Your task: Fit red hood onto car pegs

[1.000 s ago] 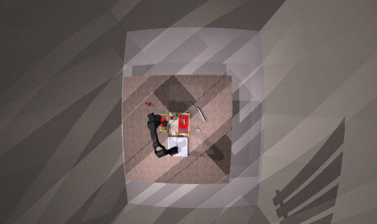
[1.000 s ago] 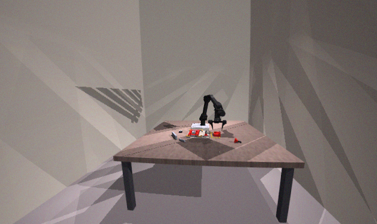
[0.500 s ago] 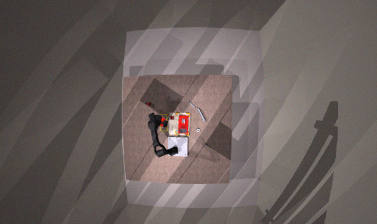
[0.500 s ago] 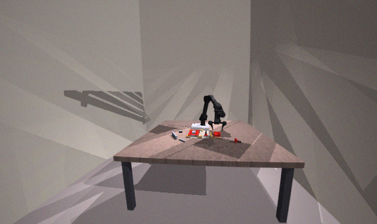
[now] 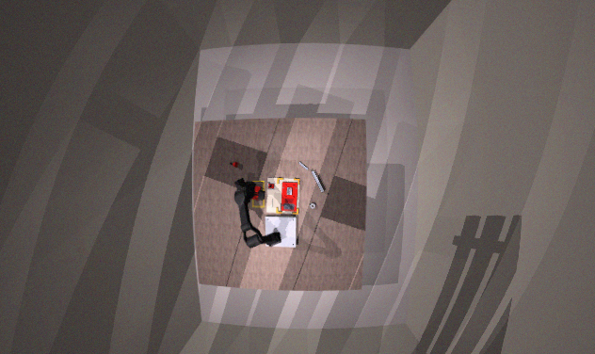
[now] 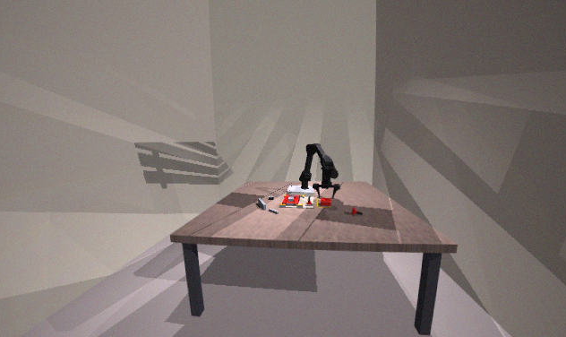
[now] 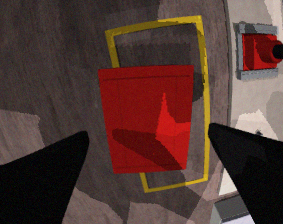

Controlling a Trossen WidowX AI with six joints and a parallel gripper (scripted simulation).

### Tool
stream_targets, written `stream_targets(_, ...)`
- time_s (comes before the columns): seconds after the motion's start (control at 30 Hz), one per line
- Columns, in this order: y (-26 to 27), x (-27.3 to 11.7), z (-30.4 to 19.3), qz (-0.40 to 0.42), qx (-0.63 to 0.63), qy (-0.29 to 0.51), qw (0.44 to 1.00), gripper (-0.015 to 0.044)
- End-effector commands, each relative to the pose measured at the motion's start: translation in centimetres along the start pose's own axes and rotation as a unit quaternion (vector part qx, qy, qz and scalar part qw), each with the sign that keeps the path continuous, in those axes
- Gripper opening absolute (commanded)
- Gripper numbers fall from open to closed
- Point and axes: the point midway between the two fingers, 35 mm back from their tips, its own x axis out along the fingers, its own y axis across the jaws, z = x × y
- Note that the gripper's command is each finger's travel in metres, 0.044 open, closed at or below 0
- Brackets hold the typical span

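1. Red, probably light, stiff and slick, the hood (image 5: pixel 257 189) (image 6: pixel 325 203) (image 7: pixel 147 120) lies partly inside a yellow outline
2. My pincer (image 5: pixel 256 190) (image 6: pixel 327 196) (image 7: pixel 149 133) is spread wide, empty; I should grip both long sides low, squarely

The chassis pegs (image 5: pixel 289 197) are too small to make out. The wrist view's three-o'clock edge cuts off the black knob (image 7: pixel 282 51).

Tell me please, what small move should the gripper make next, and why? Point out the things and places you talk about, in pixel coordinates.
Probably lower the open gripper (image 6: pixel 327 194) (image 7: pixel 149 133) straight down, then close: the red hood (image 6: pixel 325 202) (image 7: pixel 146 119) lies on the table (image 6: pixel 315 244), between the spread fingers in the wrist view, with the fingertips above it.
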Motion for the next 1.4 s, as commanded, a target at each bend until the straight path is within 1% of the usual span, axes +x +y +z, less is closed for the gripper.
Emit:
stream_targets(0.0, 0.0, 0.4, -0.1, 0.001, 0.003, 0.002, 1.000, 0.0440)
stream_targets(1.37, -0.1, 2.5, -0.2, 0.001, 0.003, 0.002, 1.000, 0.0440)
